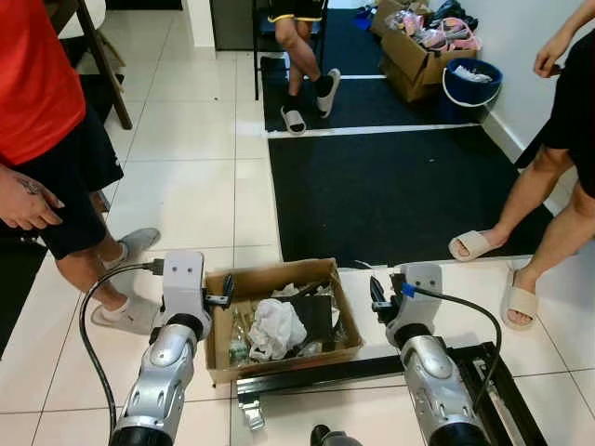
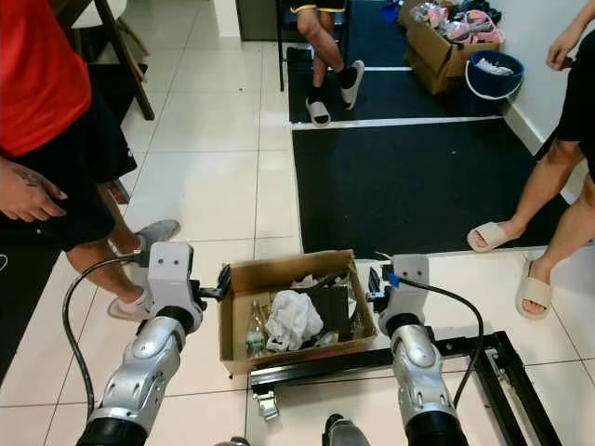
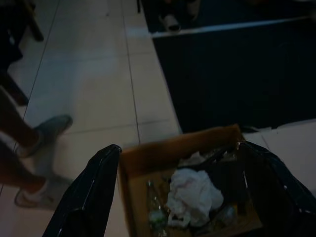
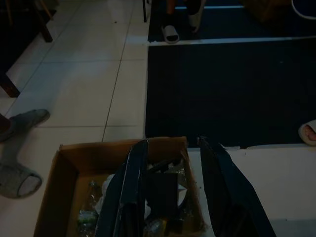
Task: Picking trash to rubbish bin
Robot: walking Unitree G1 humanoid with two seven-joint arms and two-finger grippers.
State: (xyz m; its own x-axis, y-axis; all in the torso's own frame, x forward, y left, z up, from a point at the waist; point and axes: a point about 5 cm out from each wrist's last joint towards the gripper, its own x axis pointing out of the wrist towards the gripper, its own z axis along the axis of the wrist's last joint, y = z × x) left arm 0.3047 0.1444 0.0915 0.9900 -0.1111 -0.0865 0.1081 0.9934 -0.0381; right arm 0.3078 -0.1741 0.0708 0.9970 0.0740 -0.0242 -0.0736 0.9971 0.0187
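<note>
A: What floor was seen?
B: White tiles (image 1: 195, 177) with a black mat (image 1: 390, 195); a cardboard box (image 1: 270, 279) of trash lay between the arms.
A: And the grippers?
B: The left gripper (image 3: 182, 192) was spread wide at the box's left wall; the right gripper (image 4: 173, 192) was held apart over its right wall.

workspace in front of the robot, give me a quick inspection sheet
surface: white tiled floor with a black mat.
job's things: cardboard box between the grippers, holding crumpled white paper, a bottle and dark scraps.
clutter: farther box of items, blue bucket, black metal frame.
grippers: left gripper and right gripper flank the box, both open, empty.
cables: black cable on left arm, another on right.
surroundings: people's legs, slippers.
</note>
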